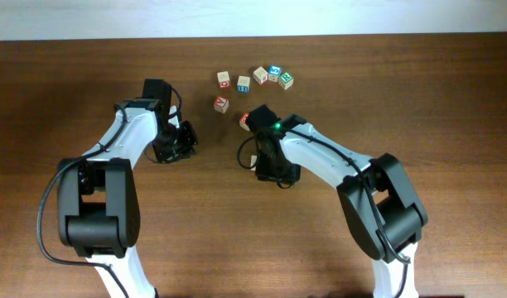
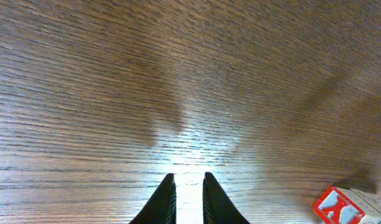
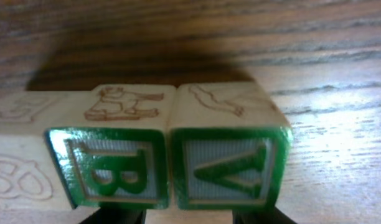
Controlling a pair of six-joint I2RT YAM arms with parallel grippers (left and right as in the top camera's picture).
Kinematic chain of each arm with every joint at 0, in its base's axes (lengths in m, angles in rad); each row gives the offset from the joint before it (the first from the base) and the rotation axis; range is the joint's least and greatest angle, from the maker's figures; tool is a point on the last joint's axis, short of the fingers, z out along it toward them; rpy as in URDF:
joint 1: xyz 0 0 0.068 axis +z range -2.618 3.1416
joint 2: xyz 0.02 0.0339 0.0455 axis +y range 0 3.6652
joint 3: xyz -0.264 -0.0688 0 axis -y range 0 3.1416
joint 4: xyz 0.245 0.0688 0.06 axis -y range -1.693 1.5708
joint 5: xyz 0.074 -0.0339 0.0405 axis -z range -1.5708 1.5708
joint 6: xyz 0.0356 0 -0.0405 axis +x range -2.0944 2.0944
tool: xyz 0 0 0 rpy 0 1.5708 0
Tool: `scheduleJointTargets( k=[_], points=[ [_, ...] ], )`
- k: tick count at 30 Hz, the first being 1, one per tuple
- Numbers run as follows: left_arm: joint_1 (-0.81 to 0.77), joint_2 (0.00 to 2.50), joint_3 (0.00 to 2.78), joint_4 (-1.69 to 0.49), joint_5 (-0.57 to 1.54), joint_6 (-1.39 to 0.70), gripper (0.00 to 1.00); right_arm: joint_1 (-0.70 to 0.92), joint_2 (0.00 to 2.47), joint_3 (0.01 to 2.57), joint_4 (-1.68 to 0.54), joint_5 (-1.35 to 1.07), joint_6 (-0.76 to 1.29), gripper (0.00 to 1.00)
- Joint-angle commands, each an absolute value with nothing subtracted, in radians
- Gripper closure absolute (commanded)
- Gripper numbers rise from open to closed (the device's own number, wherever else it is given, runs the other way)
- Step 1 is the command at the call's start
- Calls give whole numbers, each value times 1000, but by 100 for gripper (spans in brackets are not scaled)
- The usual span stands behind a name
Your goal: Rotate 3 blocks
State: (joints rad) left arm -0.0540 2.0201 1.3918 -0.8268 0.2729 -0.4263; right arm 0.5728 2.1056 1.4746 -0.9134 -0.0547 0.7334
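table (image 1: 452, 99): brown wood, with fine lines in it.
green B block (image 3: 112, 168): it is set on the table, right in front of the right pincer. A green frame and a green B are printed on the side that is seen. An animal is cut into its plain top.
green V block (image 3: 231, 168): it is set just beside the green B block, on the right side of the right wrist view. The two are touching. A green frame and a green V are printed on the side that is seen.
pale block (image 3: 19, 168): it is set on the other side of the green B block and is touching it. Only a part is seen. Thin lines are cut into it, and no colour is seen on it.
row: one straight row is made by the three blocks.
view from above: the row is hidden by the right arm (image 1: 336, 161).
right pincer (image 3: 187, 218): only two dark tips are seen at the bottom edge. They are held apart, and nothing is squeezed between them.
left pincer (image 2: 188, 186): it is pointed at bare table. A thin gap is left between its two dark fingers, and nothing is held.
red block (image 2: 337, 208): it is seen in a corner of the left wrist view, well apart from the left pincer.
other blocks (image 1: 243, 83): a small bunch is spread at the far side of the table, with red, blue and green letters.
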Motion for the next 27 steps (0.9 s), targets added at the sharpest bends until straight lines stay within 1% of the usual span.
scheduleJointTargets(
  k=[1,5,7,9,11,14,16,17,19,24,27],
  points=[
    [-52,2030,1385,-830,266,-409,86,554,2121,1468,-911,-71,741,57],
    [-52,2030,1385,-830,266,-409,86,554,2121,1468,-908,-71,738,57],
    [-52,2030,1385,-830,266,-409,86,554,2120,1473,-909,-94,710,63],
    [-52,2030,1385,-830,266,-409,86,554,2114,1506,-957,-130,684,67],
    [-52,2030,1385,-832,266,-409,86,554,2088,1568,-1048,-131,665,68],
    [-52,2030,1385,-831,266,-409,86,554,2048,1697,-1142,-79,631,65],
    [-52,2030,1385,-832,266,-409,86,554,2048,1748,-1145,-15,612,62],
    [-52,2030,1385,-831,266,-409,86,554,2048,1751,-1117,9,605,60],
    [-52,2030,1385,-831,266,-409,86,554,2057,1751,-1055,44,577,59],
    [-52,2030,1385,-832,266,-409,86,554,2138,1750,-982,147,569,59],
    [-52,2030,1385,-832,266,-409,86,549,2170,1750,-944,154,530,59]
  ],
)
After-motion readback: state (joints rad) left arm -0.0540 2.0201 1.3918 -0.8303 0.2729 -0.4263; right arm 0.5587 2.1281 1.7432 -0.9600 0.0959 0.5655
